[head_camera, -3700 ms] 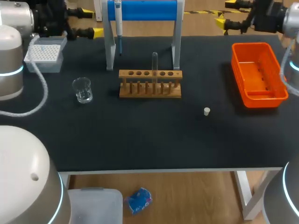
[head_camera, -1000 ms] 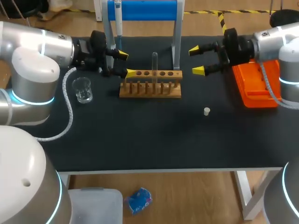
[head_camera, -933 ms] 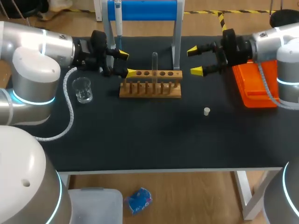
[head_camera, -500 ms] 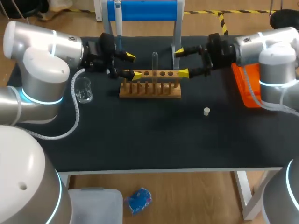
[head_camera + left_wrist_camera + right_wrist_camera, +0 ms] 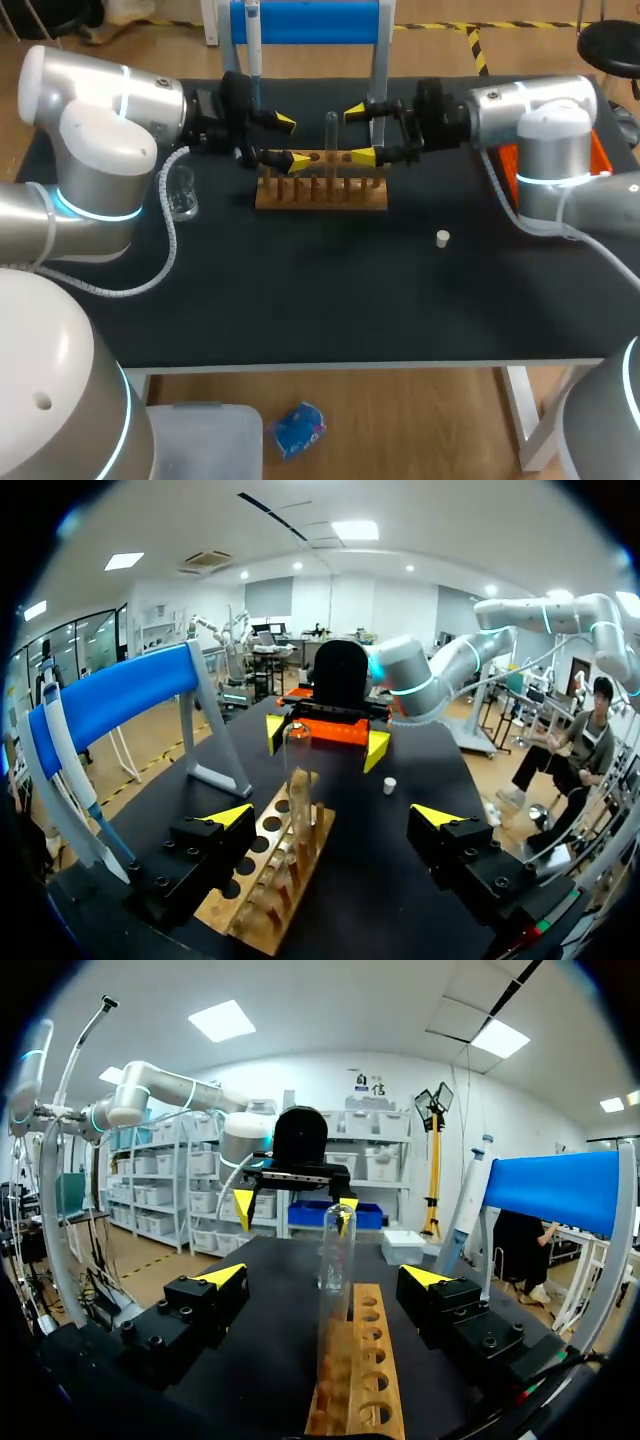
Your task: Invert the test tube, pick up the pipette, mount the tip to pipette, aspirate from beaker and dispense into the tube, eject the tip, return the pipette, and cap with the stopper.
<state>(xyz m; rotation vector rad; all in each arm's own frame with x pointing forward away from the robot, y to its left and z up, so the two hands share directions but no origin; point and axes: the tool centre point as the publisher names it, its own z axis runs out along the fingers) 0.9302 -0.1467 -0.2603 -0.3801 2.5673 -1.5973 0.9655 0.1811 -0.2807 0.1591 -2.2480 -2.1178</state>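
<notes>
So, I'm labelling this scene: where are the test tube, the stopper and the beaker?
test tube [image 5: 331, 133], head view, glass wall.
stopper [image 5: 443, 238], head view, its top.
beaker [image 5: 186, 203], head view, glass side.

Black table [image 5: 300, 300] carries wooden rack [image 5: 320, 193], beaker [image 5: 184, 200], stopper [image 5: 442, 238], pipette stand [image 5: 310, 22]

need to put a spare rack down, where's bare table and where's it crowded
The wide black strip between the wooden rack and the front edge of the table is bare, apart from the stopper. Crowded: around the test tube, flanked by left gripper and right gripper.
</notes>
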